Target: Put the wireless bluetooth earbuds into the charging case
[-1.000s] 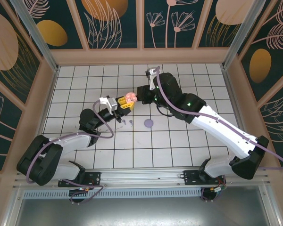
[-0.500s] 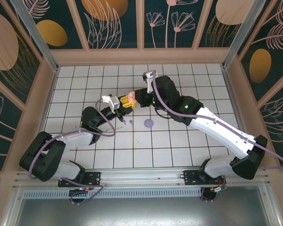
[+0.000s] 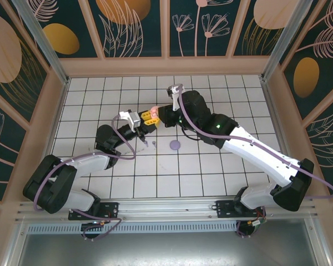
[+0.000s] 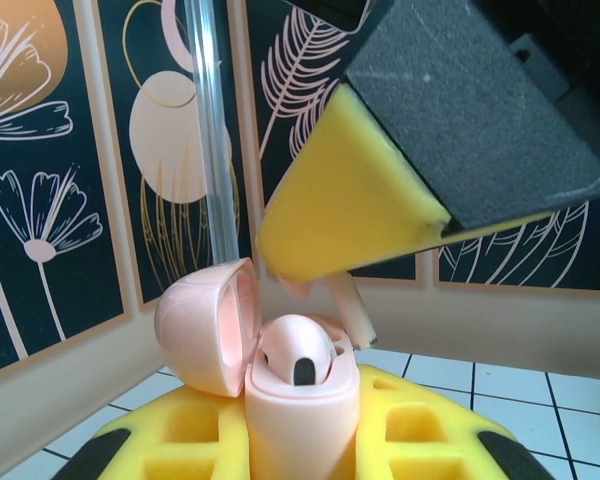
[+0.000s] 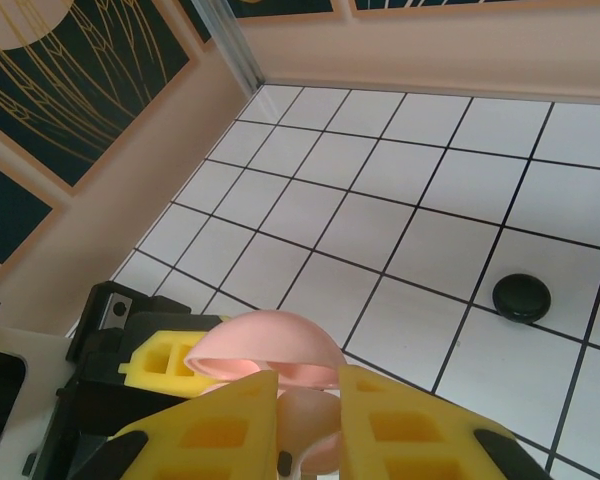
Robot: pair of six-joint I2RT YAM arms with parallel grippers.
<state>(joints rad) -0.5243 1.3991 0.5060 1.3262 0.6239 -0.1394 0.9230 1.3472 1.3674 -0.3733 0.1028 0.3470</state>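
White tiled surface (image 3: pixel 211 166) with black grout, boxed in by teal floral wall panels (image 3: pixel 136 25). Versus a second ago: right gripper (image 3: pixel 158 112) has barely moved, still right on top of the charging case (image 3: pixel 154 109); the case sits slightly higher in the top view. Items lying on the tiles haven't moved.

Left gripper (image 4: pixel 300 425): ribbed yellow jaws clamped on the case body (image 4: pixel 300 410), which is smooth matte pink and rounded, with its domed lid (image 4: pixel 205 325) hinged open to the side. One pink earbud (image 4: pixel 298 355) is seated in it, dark spot showing. Right gripper (image 5: pixel 308 380): yellow wedge jaws backed by grey foam (image 4: pixel 480 110), part open around a second pink earbud (image 4: pixel 348 303) just above the open case, stem down.

Count: 2 pink earbuds; 2 lilac earbuds (image 3: pixel 146 143) (image 3: pixel 154 144) loose on the tiles near the left jaws; 1 lilac disc case (image 3: pixel 175 145); 1 glossy black disc case (image 5: pixel 521 297); 1 pink case.
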